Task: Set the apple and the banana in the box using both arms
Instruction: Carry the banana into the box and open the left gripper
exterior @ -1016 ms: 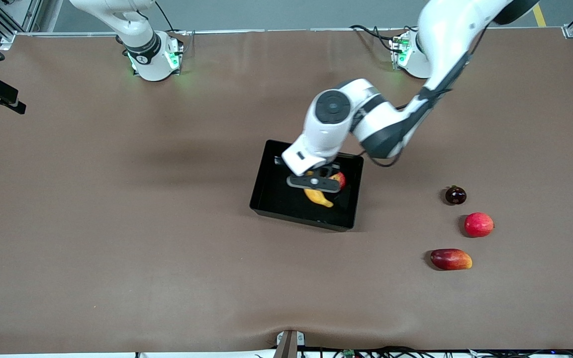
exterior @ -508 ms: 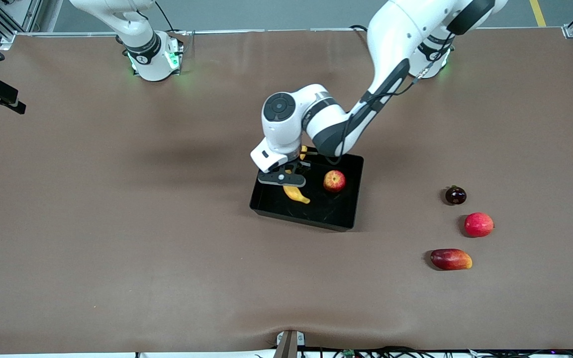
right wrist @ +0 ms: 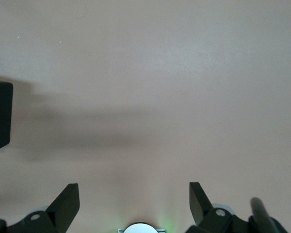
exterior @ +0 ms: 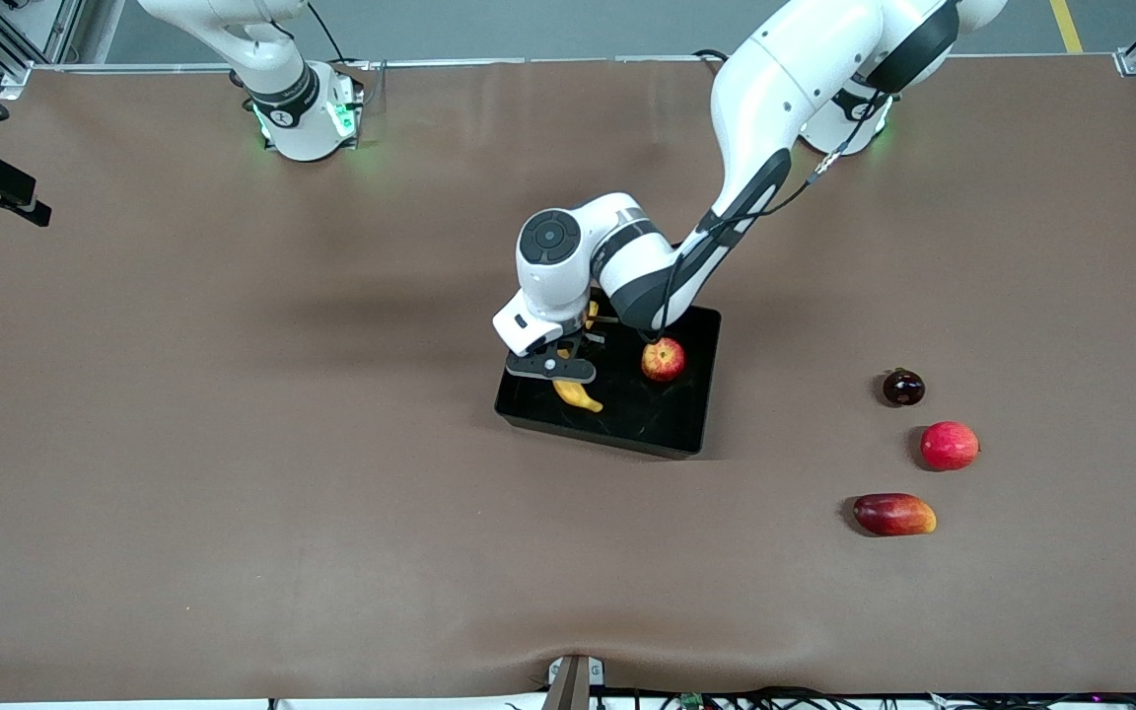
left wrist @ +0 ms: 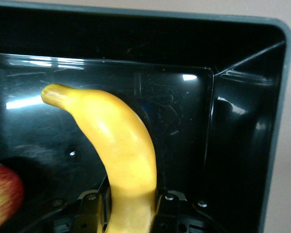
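1. Right hand (right wrist: 135,204): at the left edge of the front view, its arm waiting at the upper left; fingers spread apart over bare worktop (exterior: 233,444) in its wrist view; holds nothing; no evident hazard.
2. Left hand (exterior: 568,357): centre of frame, low inside the box (exterior: 696,419); clamped on the banana (exterior: 577,395); risk: letting go too high could let the fruit bounce or roll onto the wall; lifting away before the fingers part would drag it back out.
3. Banana: long, curved, smooth yellow, greenish-brown tip; slanting down within the box's centre-left part; whether it touches the floor cannot be told.
4. Apple (exterior: 663,359): small, round, mottled red and yellow; resting in the box's upper right part; a sliding banana might nudge it.
5. Box: shallow, glossy black, upright walls; centre of frame.
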Robot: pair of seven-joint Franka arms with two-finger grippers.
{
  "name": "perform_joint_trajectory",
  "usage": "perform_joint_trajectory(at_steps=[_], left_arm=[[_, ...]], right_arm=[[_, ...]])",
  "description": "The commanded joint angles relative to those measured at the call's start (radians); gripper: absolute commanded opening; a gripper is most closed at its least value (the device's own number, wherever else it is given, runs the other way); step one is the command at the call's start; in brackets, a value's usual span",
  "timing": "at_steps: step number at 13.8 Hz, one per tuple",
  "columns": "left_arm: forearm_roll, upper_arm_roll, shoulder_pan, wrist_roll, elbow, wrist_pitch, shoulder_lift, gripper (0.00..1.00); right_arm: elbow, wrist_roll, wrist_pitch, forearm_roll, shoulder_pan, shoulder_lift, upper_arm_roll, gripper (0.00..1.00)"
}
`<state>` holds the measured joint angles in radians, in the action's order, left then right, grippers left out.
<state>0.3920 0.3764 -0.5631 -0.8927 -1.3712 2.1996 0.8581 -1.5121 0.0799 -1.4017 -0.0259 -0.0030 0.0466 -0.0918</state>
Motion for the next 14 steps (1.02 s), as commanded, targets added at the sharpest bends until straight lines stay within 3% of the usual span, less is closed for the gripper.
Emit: perform_joint_trajectory(at_steps=[1, 7, 8, 9, 14], left_arm=[[0.005, -0.03, -0.034, 0.008, 0.027, 0.008, 0.035, 0.0], [0.028, -0.056, -0.049, 0.009, 0.018, 0.063, 0.076, 0.0], [0.028, -0.056, -0.047, 0.009, 0.018, 0.063, 0.078, 0.16], [0.028, -0.056, -0.044, 0.009, 0.018, 0.063, 0.078, 0.99], [0.016, -0.057, -0.025, -0.003, 0.023, 0.001, -0.013, 1.0]], right_arm=[[-0.005, 0.0, 0.003, -0.017, -0.014, 0.009, 0.004, 1.0], [-0.005, 0.0, -0.002, -0.016, -0.014, 0.004, 0.003, 1.0], [-0.005, 0.0, -0.002, -0.016, -0.014, 0.004, 0.003, 1.0], [-0.005, 0.0, -0.005, -0.016, -0.014, 0.002, 0.003, 1.0], [-0.004, -0.002, -0.01, -0.014, -0.015, 0.001, 0.003, 1.0]])
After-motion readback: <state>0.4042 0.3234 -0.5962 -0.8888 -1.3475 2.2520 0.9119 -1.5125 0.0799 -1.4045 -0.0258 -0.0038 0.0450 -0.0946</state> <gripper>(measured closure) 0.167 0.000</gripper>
